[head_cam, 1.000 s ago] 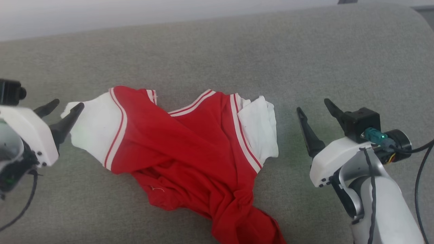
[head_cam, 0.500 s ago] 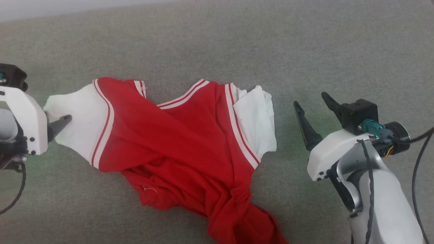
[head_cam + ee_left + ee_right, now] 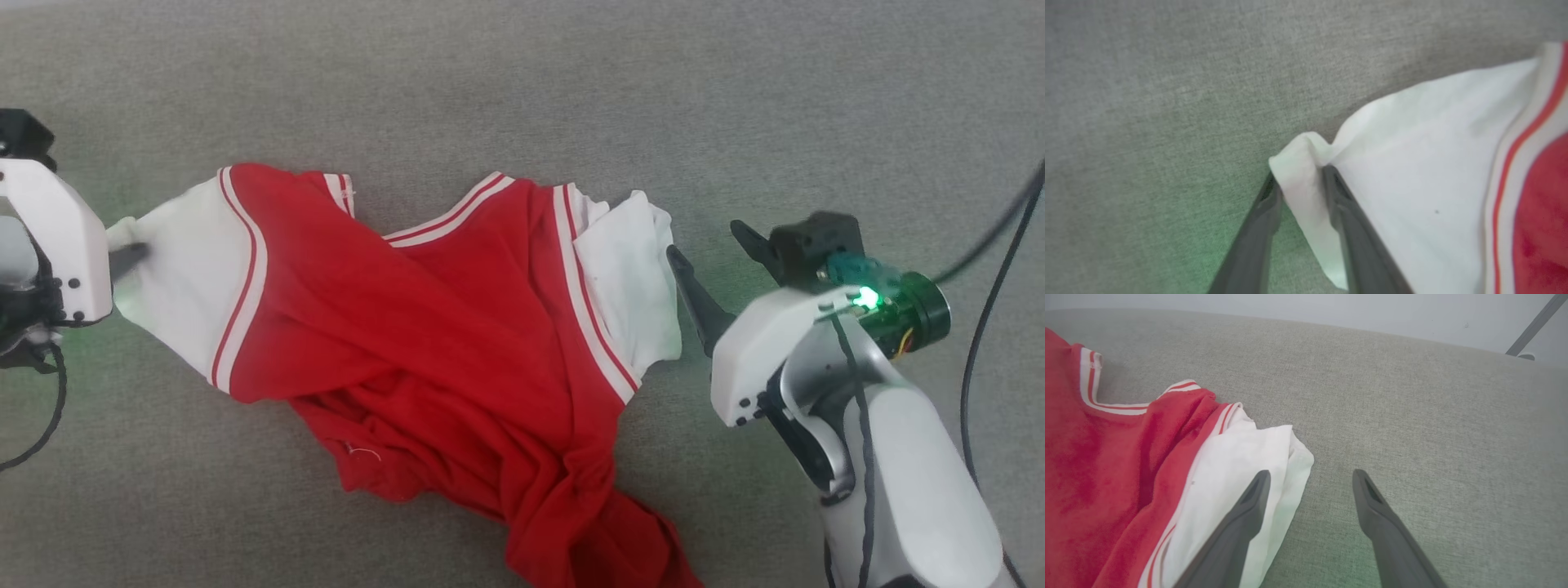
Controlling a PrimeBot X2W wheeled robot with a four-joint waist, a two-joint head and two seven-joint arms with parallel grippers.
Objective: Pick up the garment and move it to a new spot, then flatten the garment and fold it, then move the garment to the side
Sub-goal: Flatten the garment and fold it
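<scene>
Two grippers bracket the garment (image 3: 424,327), which lies crumpled on the grey fabric surface (image 3: 522,98). Head view: the sleeve-to-sleeve line is the long axis and runs across the frame from the robot's left to its right; the red body is bunched and twisted towards the robot, trailing off the bottom edge. The left gripper (image 3: 122,255) sits at the outer end of the left-hand sleeve (image 3: 180,286), one dark finger lying on the white cloth. The right gripper (image 3: 706,238) is just beside the right-hand sleeve (image 3: 629,286), jaws spread wide, the nearer finger at the sleeve's edge. Each arm therefore has its own sleeve closest. Left wrist view: the left gripper (image 3: 1300,173) has a folded corner of the white sleeve between its fingers, cloth touching both inner faces, so this reads as a pinch on the garment (image 3: 1412,183), though how firm cannot be told. Right wrist view: the right gripper (image 3: 1310,473) is released and holds nothing; one finger hangs over the white sleeve's outer edge, the other over bare surface, with the garment (image 3: 1106,457) lying to the camera's left of the gap. Judgement: the sleeve edge is not yet between the right jaws, so that gripper needs a short shift towards the cloth before closing; a lift by both sleeves would then hang the shirt along its shoulder line.
</scene>
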